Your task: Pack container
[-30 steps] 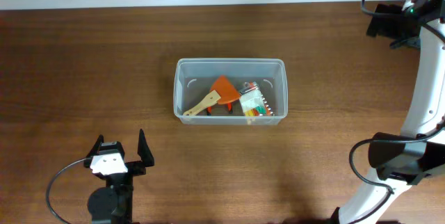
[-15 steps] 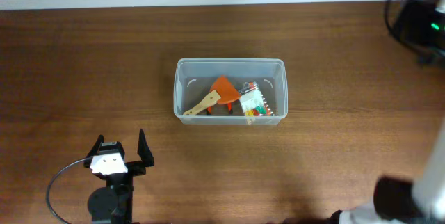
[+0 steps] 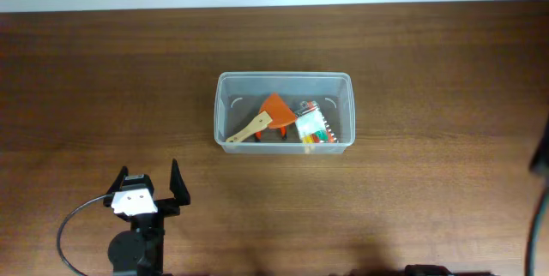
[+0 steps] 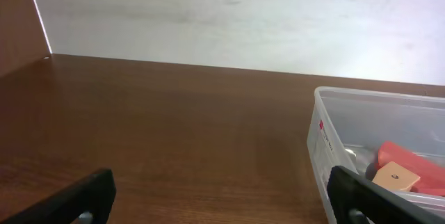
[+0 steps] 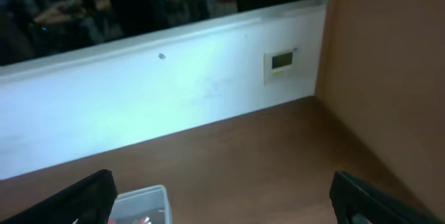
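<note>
My left gripper (image 3: 147, 173) and right gripper (image 5: 226, 206) both hang released, empty. The large clear plastic rectangular container (image 3: 283, 77) looks packed, so I should park well clear of it.

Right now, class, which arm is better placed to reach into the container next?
Left, probably. The left hand is open, low, pointing past the left side of the nearby container. The right hand is outside the overhead view, raised, aimed at the wall.
</note>
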You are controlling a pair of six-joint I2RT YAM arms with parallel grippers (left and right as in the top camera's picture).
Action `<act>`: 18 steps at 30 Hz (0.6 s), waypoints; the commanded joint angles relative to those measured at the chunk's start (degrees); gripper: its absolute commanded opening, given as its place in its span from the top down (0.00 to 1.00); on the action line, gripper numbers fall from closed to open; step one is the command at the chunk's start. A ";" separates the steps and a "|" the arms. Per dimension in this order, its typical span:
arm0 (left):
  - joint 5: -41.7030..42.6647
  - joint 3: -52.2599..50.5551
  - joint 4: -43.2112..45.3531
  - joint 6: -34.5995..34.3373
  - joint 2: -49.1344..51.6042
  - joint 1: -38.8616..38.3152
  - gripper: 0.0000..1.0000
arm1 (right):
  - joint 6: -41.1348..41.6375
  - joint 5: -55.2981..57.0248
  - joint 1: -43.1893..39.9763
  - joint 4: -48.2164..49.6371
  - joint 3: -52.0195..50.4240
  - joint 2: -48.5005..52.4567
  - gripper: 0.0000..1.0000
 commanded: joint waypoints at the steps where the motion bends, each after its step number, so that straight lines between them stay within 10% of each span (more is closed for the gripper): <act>1: 0.66 -0.70 0.00 0.92 -0.59 0.35 0.01 | 0.00 1.64 1.38 0.72 -6.95 -5.18 0.01; 18: 0.66 -0.70 0.00 0.92 -0.59 0.35 0.01 | 9.49 1.31 1.27 41.92 -71.82 -36.41 0.01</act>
